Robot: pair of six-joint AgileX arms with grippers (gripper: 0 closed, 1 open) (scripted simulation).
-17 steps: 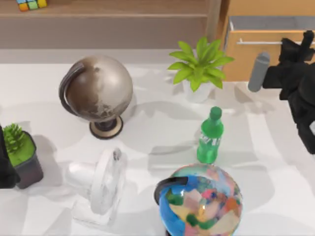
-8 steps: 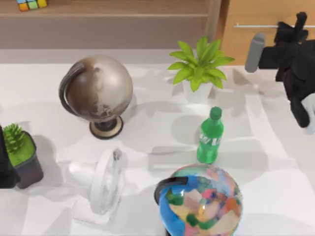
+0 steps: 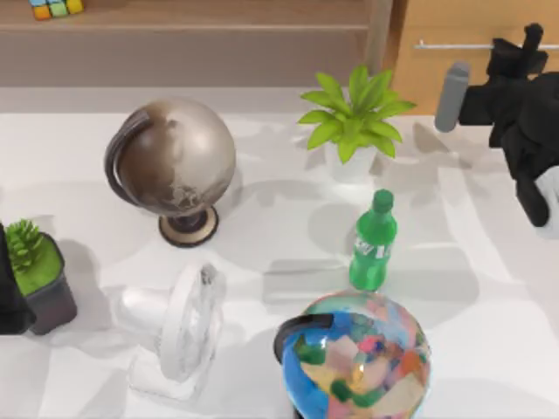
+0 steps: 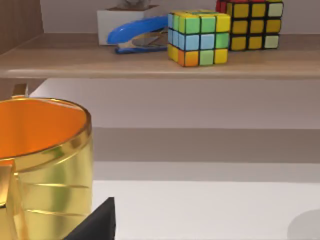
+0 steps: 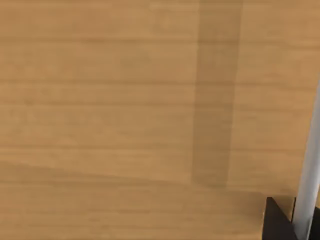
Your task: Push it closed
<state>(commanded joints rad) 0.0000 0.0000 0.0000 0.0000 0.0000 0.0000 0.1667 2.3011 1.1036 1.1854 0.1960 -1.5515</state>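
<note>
The light orange-brown drawer stands at the back right with its front flush and no interior showing. Its thin silver bar handle runs across the front. My right gripper is up against that front, at the right end of the handle. The right wrist view is close on the wooden drawer front, with the silver handle at its edge. My left arm stays parked at the table's left edge.
A leafy potted plant stands just left of the drawer, a green bottle in front of it. A bronze globe, white fan, colourful globe and small potted plant fill the table. A long brown shelf spans the back; a gold mug is near the left wrist.
One second ago the drawer stood pulled out with its pale interior showing. It has slid back flush, and my right gripper moved toward the back with it. Nothing has shifted since half a second ago.
</note>
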